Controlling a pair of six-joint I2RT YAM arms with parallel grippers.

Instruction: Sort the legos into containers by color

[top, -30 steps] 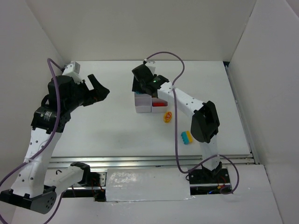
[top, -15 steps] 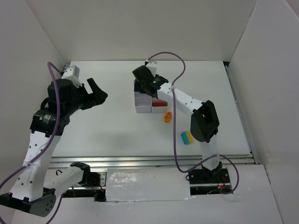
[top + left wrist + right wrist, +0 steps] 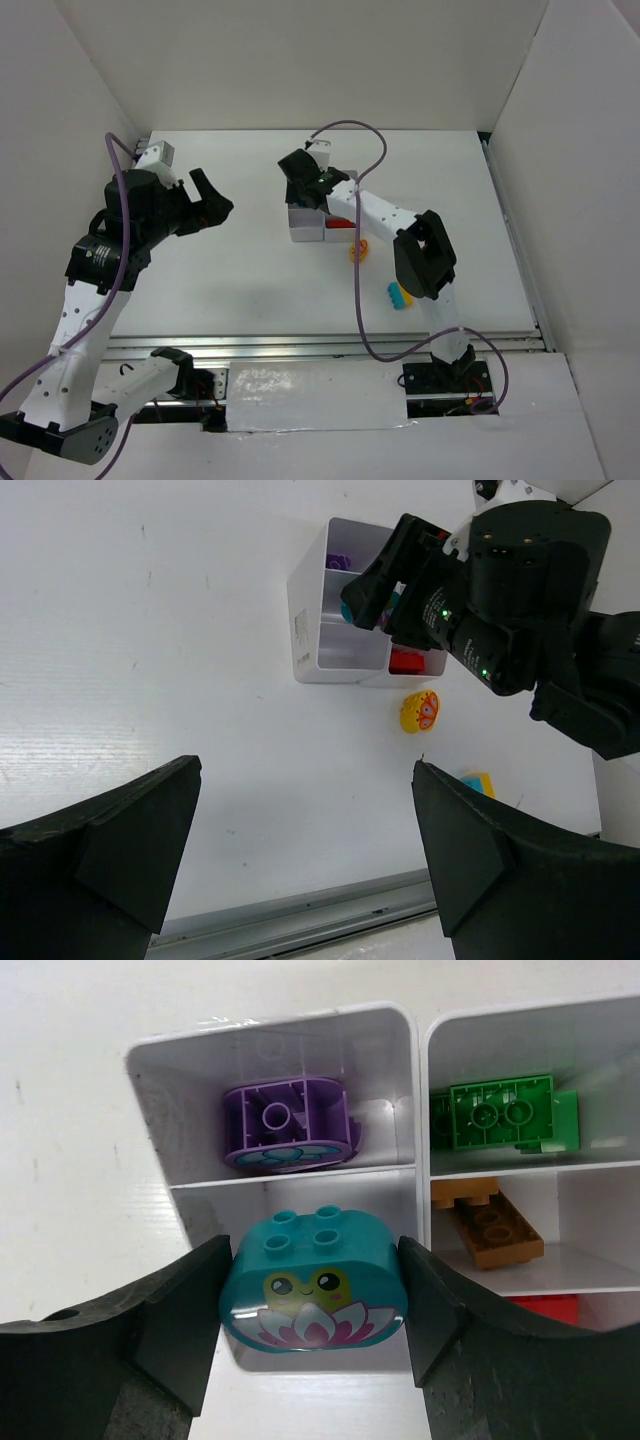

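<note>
Right gripper (image 3: pixel 314 1305) is clamping a teal brick (image 3: pixel 313 1282), printed with a smiling face and lotus, above the white container's (image 3: pixel 420 1090) middle-left compartment. A purple brick (image 3: pixel 290 1125) is lying in the compartment beyond; a green brick (image 3: pixel 500 1112), orange brick (image 3: pixel 490 1232) and red brick (image 3: pixel 545 1308) are occupying the right column.

White booth around a white table

We see a matte white table (image 3: pixel 240 280) boxed in by a plain white back wall (image 3: pixel 300 60) and white side panels at left (image 3: pixel 50 100) and right (image 3: pixel 590 150). A metal rail (image 3: pixel 300 345) runs along its near edge, and soft, even light leaves faint shadows.
</note>
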